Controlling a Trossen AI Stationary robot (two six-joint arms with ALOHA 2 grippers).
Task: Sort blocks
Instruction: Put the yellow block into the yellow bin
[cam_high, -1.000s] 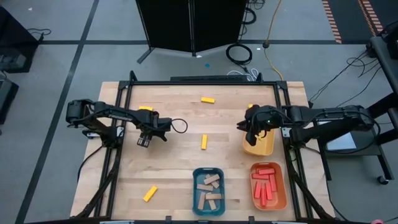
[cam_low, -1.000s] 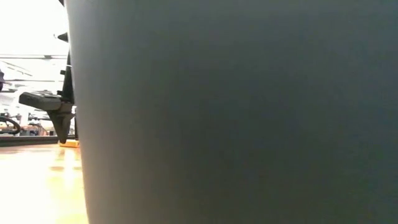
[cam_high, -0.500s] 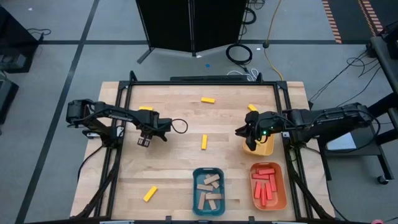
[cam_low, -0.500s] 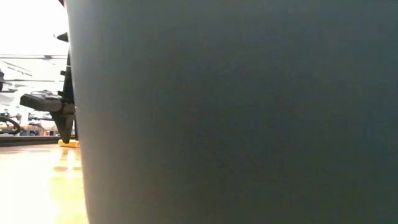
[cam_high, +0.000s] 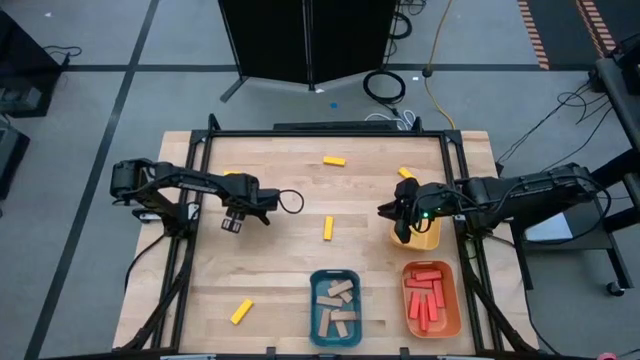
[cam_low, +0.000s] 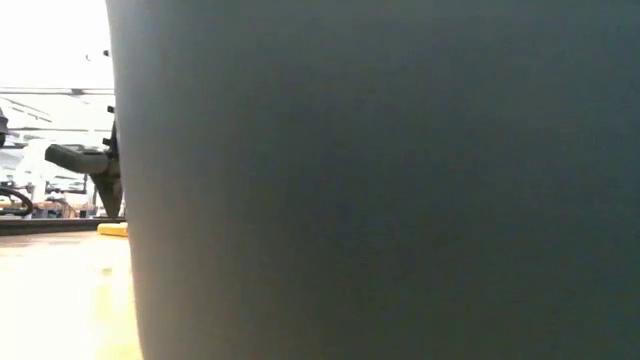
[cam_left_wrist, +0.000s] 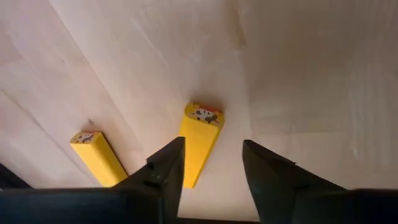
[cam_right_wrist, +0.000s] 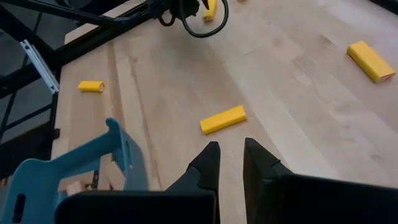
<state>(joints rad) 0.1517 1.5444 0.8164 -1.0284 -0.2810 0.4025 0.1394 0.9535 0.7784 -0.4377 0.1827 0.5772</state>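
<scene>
The left gripper (cam_high: 233, 224) hung part-open near a yellow block (cam_left_wrist: 199, 142), seemingly lining up to take it, while the right gripper (cam_high: 402, 236), shut and empty, sat over the yellow tray (cam_high: 432, 237) where such blocks apparently belonged

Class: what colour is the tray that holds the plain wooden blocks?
Blue; the tray with tan blocks shows best in the high view.
</scene>
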